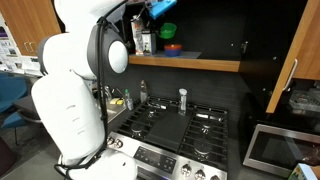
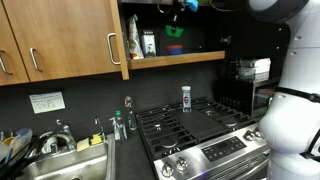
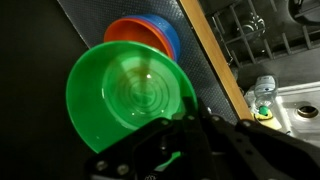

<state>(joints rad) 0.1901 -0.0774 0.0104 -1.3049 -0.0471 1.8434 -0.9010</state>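
The gripper pinches the rim of the green bowl, tilted above the red bowl; grasping looks done, and so does the lift, so next comes lowering it into the red bowl

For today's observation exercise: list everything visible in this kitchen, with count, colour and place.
green plastic bowl: one, green, held over the shelf, rim in the gripper
red plastic bowl: one, red, on the shelf, nested in the blue
blue plastic bowl: one, blue, under the red
wooden shelf: one, brown, above the stove
shelf containers: about two, colours unclear, beside the bowls
clear plastic bottle: one, clear, upright on the stove
gas stove: one, black and steel, below the shelf
steel sink: one, silver, beside the stove
wooden cabinet doors: two, brown, above the sink
white robot arm: one, white, extends up to the shelf
black gripper: one, black, shut on the green bowl's rim
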